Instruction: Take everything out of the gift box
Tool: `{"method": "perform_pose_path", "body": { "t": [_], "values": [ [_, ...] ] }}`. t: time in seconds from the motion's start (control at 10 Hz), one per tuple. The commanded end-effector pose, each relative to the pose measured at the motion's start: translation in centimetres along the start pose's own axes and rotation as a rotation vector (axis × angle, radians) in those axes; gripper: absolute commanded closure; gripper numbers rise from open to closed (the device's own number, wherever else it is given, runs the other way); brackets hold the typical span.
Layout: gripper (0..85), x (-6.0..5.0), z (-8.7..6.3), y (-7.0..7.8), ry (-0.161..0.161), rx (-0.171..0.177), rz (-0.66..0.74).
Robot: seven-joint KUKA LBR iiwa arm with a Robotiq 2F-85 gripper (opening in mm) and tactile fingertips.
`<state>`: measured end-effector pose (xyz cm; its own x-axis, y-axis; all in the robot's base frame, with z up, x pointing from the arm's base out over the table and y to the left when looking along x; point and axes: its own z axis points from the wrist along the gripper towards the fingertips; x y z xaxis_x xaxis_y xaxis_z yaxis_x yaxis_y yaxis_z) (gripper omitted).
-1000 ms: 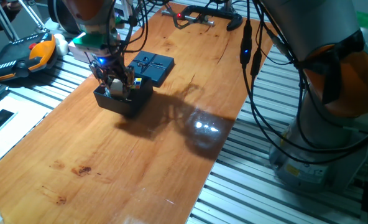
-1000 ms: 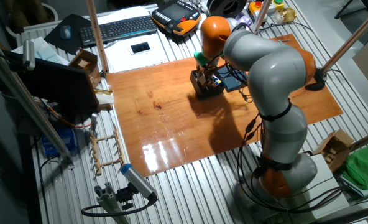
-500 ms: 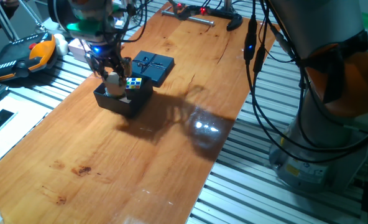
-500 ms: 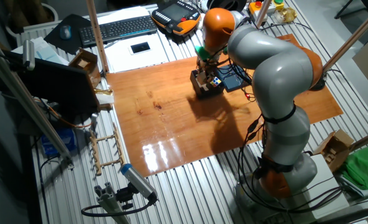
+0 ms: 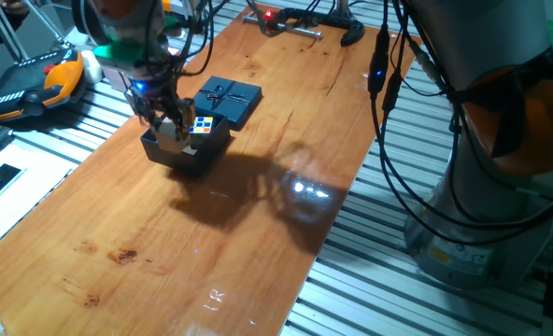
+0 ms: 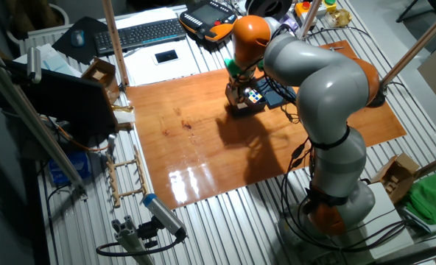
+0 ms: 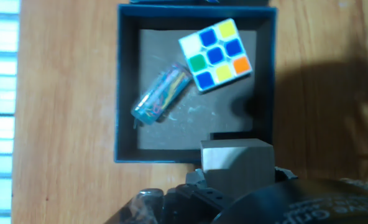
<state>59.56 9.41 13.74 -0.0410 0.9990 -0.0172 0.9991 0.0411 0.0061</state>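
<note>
Hand view: looks straight down into the open gift box (image 7: 127, 93), with the puzzle cube (image 7: 215, 54) in one far corner and a clear little tube of coloured bits (image 7: 161, 96) lying slantwise on the floor beside it, its upper end touching the cube. Shows the beige cube (image 7: 237, 163) pinched in the gripper (image 7: 234, 183), hanging above the near wall of the box. From one fixed view, confirms the gripper (image 5: 167, 126) clamped on the cube (image 5: 169, 133) just over the box (image 5: 185, 146); lid (image 5: 227, 100) flat on the table (image 5: 258, 187) just behind.

Likely step in hand: carrying the first item out, two left inside.

To do it well:
- Lift until the cube clears the rim fully before any sideways travel, or the box may be dragged along.
- Hold the squeeze steady; plain smooth faces could slip.
- Head for bare wood well apart from box and lid, leaving room for later drops.
- Lower to touching before letting go, so nothing tumbles.
</note>
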Motion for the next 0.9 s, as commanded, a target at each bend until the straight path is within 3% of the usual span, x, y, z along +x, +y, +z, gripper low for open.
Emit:
{"method": "perform_pose_path", "body": {
  "t": [0.0, 0.2, 0.6, 0.8],
  "values": [
    [84.0, 0.0, 0.0, 0.0, 0.0, 0.0, 0.004],
    [84.0, -1.2, 0.2, 0.1, -0.016, 0.008, 0.008],
    [84.0, -1.2, 0.2, 0.1, -0.073, -0.031, 0.01],
    [84.0, -1.2, 0.2, 0.1, -0.086, -0.02, 0.056]
  ]
}}
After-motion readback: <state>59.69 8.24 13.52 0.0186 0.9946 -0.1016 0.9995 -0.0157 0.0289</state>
